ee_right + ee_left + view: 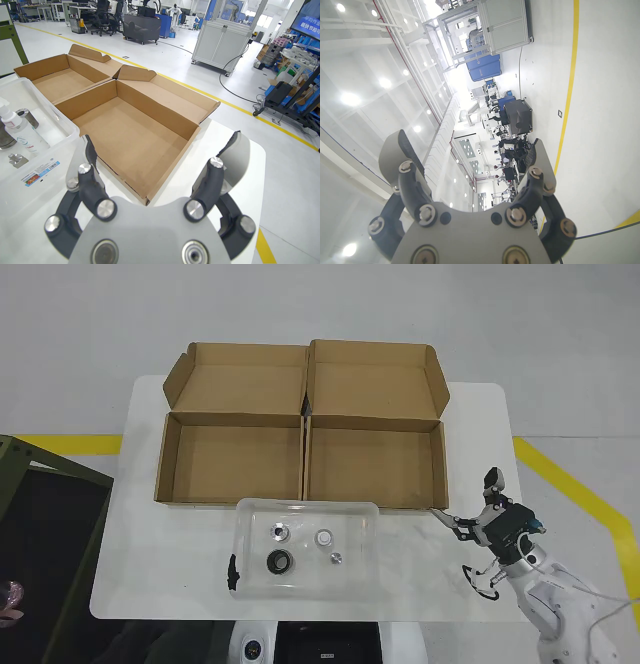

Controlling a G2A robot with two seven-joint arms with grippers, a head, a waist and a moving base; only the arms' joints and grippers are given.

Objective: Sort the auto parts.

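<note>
Three auto parts [280, 561] and a small spray bottle lie unsorted in the clear bin [308, 502], just in front of two empty cardboard boxes [232, 464] standing open side by side, likely to receive them. The right gripper [161, 141] hangs near the right box [372, 464] at its near corner, jaws wide and empty, seemingly ready to reach in. The left gripper [470, 140], equally spread and empty, points off into the room.

Two open cardboard boxes [232, 462] [372, 464], one clear bin [355, 569] — in it three parts [279, 532] [280, 561] [336, 558] and one small bottle [324, 536].
</note>
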